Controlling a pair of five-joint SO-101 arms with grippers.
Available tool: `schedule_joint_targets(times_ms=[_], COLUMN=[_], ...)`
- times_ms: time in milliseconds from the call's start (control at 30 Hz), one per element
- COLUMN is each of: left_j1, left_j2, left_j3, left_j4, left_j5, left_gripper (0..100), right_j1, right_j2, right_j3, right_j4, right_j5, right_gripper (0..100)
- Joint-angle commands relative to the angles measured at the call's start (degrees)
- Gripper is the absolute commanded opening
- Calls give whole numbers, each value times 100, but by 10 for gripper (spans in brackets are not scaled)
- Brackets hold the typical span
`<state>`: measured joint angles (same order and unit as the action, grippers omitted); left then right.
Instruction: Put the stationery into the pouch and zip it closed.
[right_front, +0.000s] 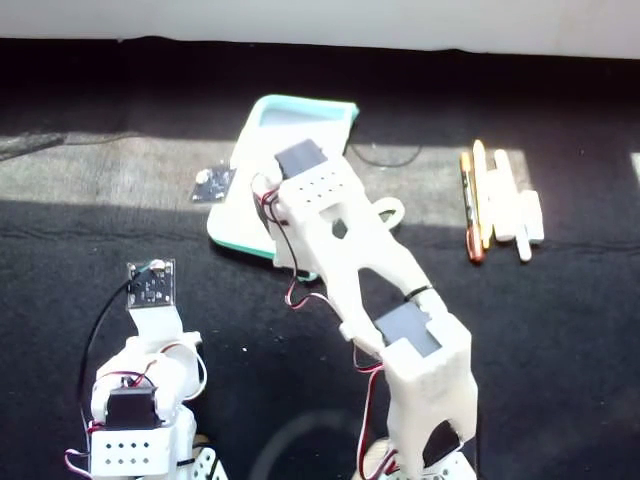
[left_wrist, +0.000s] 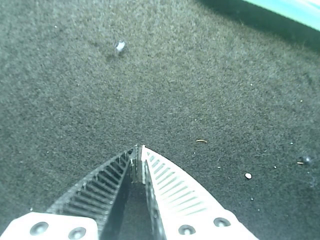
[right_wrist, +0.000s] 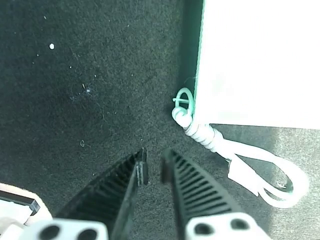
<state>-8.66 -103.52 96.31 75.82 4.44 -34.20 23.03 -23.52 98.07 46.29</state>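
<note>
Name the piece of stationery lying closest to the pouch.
The dark orange-brown pen, at the end of the row facing the pouch; the yellow piece and white pieces lie beyond it, farther off.

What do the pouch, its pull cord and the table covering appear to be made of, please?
Pouch: smooth white sheet, likely plastic or coated fabric, with teal edging; it looks flat and bright in the light. Pull cord: white, seemingly coiled plastic or wound string. Table covering: dark matte felt-like cloth, fuzzy and lint-speckled.

Black felt tabletop (right_front: 560, 350), small white crumb (left_wrist: 120, 46), pale back wall (right_front: 400, 18)
</note>
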Motion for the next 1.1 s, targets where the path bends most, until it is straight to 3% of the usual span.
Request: schedule_joint_targets(times_ms=[0, 400, 1067], left_j1=[84, 84, 84], left_j2=[-4, -4, -4], left_j3=[84, 84, 84], left_j4=[0, 0, 0], left_j5=[35, 35, 35], left_gripper=[11, 11, 11], right_j1=[40, 426, 391], right_j2=[-40, 110, 936], right_j3=[-40, 259, 259], right_j4=[40, 75, -752], right_j5=[62, 70, 97], right_gripper=[190, 373, 378])
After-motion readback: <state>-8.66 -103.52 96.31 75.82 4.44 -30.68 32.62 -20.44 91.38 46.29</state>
